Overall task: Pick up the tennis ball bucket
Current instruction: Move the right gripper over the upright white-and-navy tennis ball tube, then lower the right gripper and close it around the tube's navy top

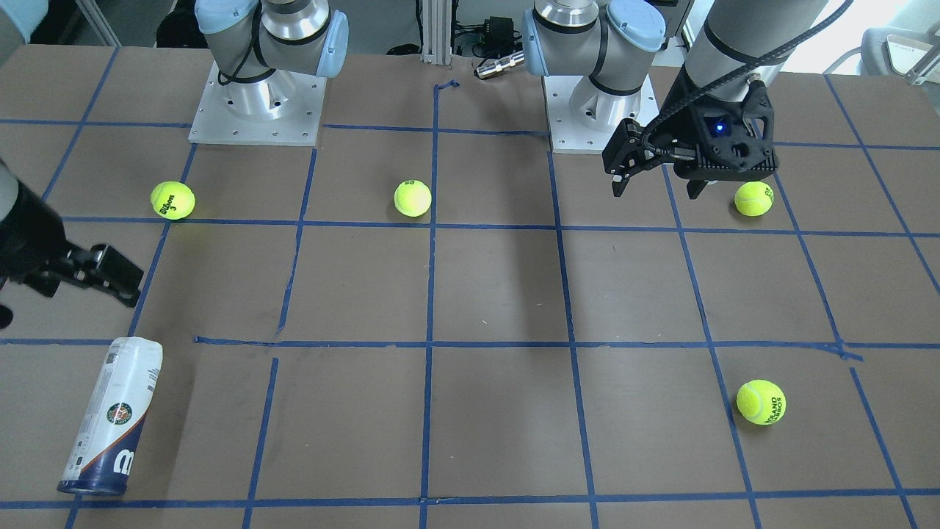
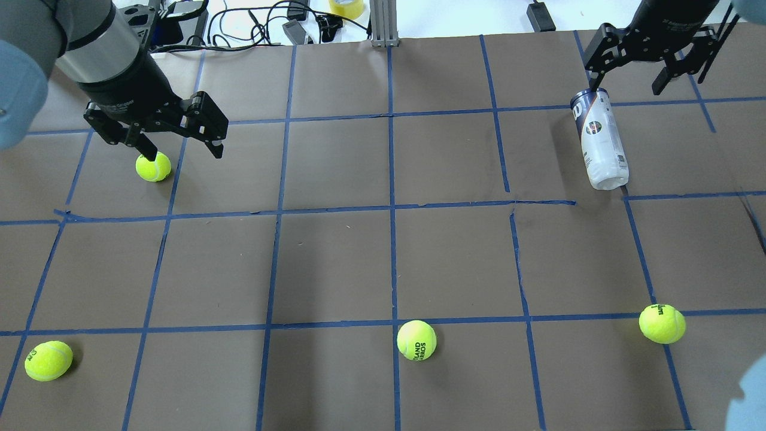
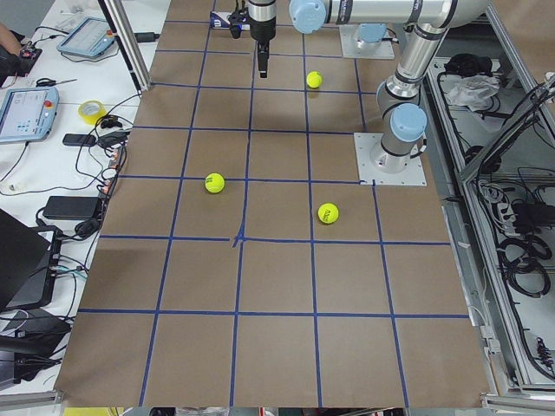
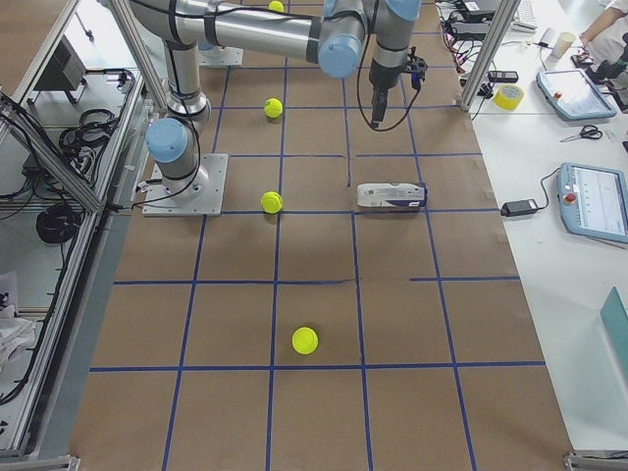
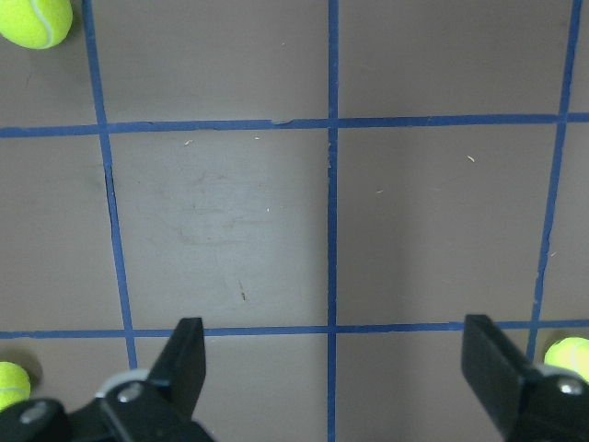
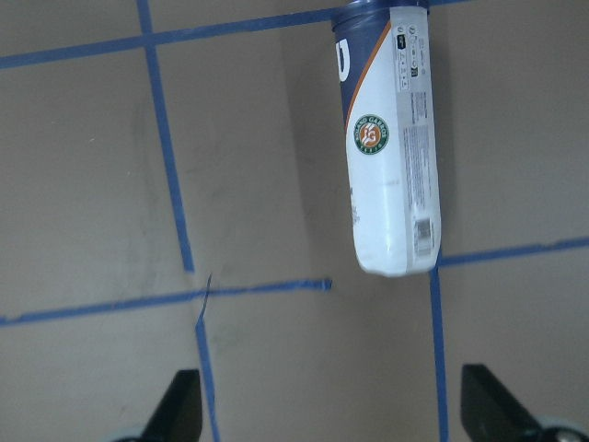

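Left pincer [image 2: 184, 154], overhead: spread wide, hanging over the far left of the worktop [image 2: 335, 263], close by a loose tennis ball [image 2: 153, 166]
Right pincer [image 2: 625, 88], overhead: spread wide as well, poised at the far right, just past the navy end of the tennis ball bucket [image 2: 600, 140]
Overhead, tennis ball bucket: lying on its side on the worktop, navy rim toward the far edge, white end toward the robot
Front view, tennis ball bucket: flat at the view's lower left, round logo up, apart from the right pincer at the left edge
Right side view, tennis ball bucket: on the worktop, lower than the right pincer and clear of it
Right wrist view, tennis ball bucket: ahead of the parted pincer, outside its gap, logo and barcode facing up
Left wrist view, left pincer: parted over brown worktop crossed by blue tape [image 5: 332, 184]
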`<action>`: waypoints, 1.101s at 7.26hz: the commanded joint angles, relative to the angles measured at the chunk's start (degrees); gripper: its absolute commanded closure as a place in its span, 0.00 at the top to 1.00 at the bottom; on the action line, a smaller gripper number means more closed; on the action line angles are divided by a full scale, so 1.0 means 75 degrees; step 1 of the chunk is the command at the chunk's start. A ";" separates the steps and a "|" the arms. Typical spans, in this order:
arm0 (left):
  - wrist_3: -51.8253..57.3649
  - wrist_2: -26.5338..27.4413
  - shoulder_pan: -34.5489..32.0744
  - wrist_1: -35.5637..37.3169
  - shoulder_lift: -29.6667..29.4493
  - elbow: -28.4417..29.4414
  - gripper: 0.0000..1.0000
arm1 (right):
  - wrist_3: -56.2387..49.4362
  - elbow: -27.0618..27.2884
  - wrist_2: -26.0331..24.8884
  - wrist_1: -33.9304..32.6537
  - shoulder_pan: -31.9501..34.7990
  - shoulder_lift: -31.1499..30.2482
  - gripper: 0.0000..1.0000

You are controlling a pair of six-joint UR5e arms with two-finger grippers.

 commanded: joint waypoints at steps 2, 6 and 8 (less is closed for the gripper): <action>-0.0002 -0.0103 -0.0008 -0.0149 0.0095 -0.0004 1.00 | -0.0419 -0.0109 -0.0216 -0.2102 -0.0252 0.2064 1.00; -0.0002 -0.0093 -0.0008 -0.0161 0.0107 -0.0004 1.00 | -0.0936 -0.0016 -0.0216 -0.2530 -0.0394 0.2806 1.00; -0.0002 -0.0057 -0.0008 -0.0161 0.0107 -0.0051 1.00 | -0.1052 0.0055 -0.0228 -0.2472 -0.0394 0.2970 1.00</action>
